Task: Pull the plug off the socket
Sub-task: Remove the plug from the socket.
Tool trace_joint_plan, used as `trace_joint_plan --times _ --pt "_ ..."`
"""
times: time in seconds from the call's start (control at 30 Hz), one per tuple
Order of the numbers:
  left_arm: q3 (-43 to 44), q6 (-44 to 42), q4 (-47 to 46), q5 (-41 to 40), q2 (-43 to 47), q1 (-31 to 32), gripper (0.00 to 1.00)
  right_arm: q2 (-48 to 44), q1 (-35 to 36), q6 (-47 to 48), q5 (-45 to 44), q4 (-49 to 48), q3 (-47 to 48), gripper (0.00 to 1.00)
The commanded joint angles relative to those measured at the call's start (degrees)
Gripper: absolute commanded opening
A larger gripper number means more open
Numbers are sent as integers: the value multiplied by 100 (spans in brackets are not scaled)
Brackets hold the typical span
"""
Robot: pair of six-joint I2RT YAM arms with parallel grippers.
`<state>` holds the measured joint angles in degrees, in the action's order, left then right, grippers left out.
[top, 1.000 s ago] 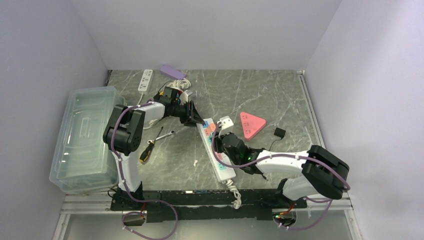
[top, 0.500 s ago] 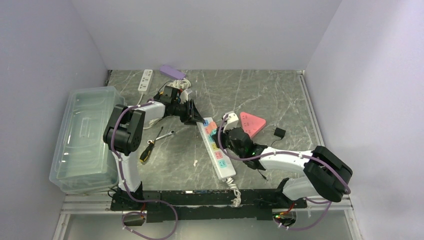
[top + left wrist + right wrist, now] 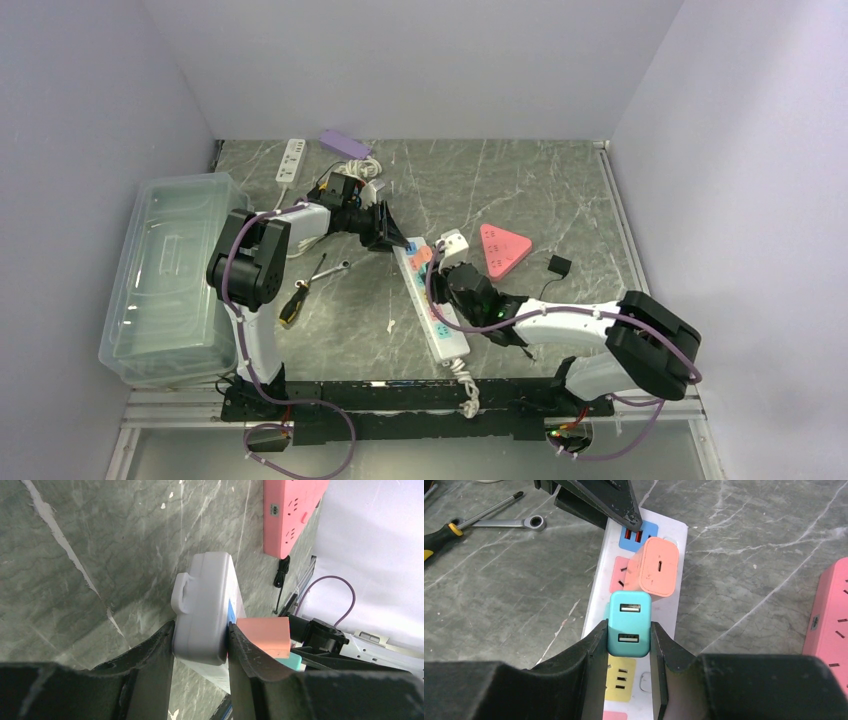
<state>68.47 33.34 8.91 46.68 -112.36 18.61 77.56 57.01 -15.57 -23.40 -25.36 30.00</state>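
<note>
Now my right end effector [image 3: 629, 631] has swung back toward the bench's [image 3: 560, 190] near edge, clamped on the teal plug [image 3: 629, 622] standing on the power strip [image 3: 670, 607]; my left end effector [image 3: 201, 636] pinches the strip's end, unmoved.

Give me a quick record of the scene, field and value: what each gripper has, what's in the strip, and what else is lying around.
left gripper: shut on the far end of the white strip
right gripper: shut on the teal charger
teal charger: over the strip's sockets; seated or lifted, cannot tell
orange charger: standing in the strip next to the teal one, untouched
elsewhere: pink strip, screwdriver, wrench, clear bin
</note>
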Motion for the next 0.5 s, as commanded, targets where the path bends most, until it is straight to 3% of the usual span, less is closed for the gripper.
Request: trace_joint_plan --times 0.0,0.33,0.47 --pt "109 -326 -32 -133 26 -16 0 -494 29 240 -451 -720 -38 0" --pt "136 -451 89 -306 90 -86 0 -1011 -70 239 -1022 -913 -396 0" --pt "121 -443 1 -198 129 -86 0 -741 -709 -574 -715 -111 -136 0"
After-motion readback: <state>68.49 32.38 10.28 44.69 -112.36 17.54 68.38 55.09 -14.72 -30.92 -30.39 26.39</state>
